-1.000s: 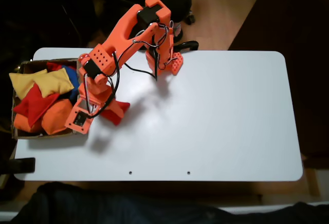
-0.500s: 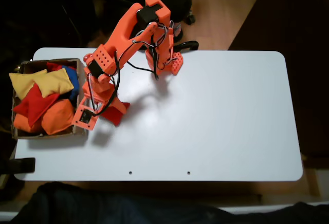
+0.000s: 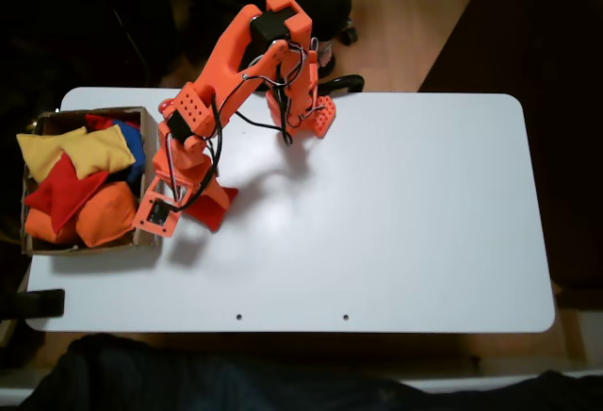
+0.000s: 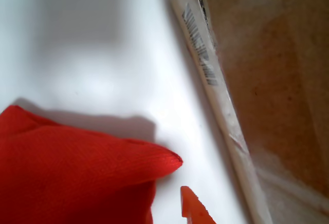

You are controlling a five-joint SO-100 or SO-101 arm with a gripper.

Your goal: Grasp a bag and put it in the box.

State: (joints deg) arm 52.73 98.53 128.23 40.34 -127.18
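Observation:
In the fixed view a red bag (image 3: 215, 208) lies on the white table just right of the brown box (image 3: 87, 248), partly under my orange arm. My gripper (image 3: 196, 202) hangs over the bag's left part, and its jaws blend into the arm there. The wrist view has the bag (image 4: 72, 172) at the lower left with one corner pointing right. One orange fingertip (image 4: 191, 211) pokes in at the bottom, a thin strip of table between it and the bag. The other finger is hidden. The box's wall (image 4: 277, 90) runs down the right.
The box holds several beanbags: yellow (image 3: 75, 150), red (image 3: 61, 192), orange (image 3: 104, 215) and a blue one (image 3: 134, 147). The arm's base (image 3: 301, 109) stands at the table's far edge. The white table (image 3: 396, 213) spreads to the right.
The wrist has shifted slightly right, away from the box, with the gripper still over the red bag. The bag itself has hardly moved.

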